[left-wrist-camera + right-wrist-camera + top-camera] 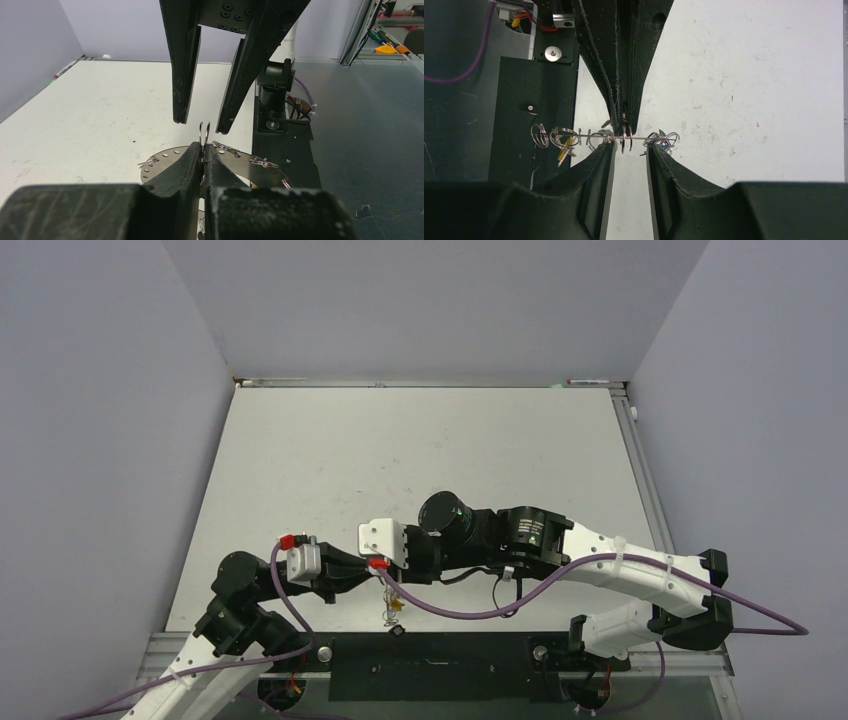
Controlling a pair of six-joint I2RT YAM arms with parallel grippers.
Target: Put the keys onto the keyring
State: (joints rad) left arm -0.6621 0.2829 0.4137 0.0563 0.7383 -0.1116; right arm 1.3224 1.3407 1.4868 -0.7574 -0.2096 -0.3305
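The keyring (162, 162) is found at the near edge of the desk (420, 450), a little left of its middle, partly over the dark strip (531, 90) that borders that edge. The left pincer (203, 150) is pressed together on a small loop (204, 131) standing up from the ring's rim, and the loop's top is seen above the fingertips. The right pincer (630, 147) is spread. Its two fingers are placed one on each side of that same loop, with a gap to it on both sides. Whether they touch the ring itself cannot be told. In the right wrist view the keyring is seen edge-on as a thin line crossing between the two pincers, with further loops spaced along it. A yellow key (564, 154) is hung near the strip-side end, and a blue key (667, 145) near the other end, over the desk.
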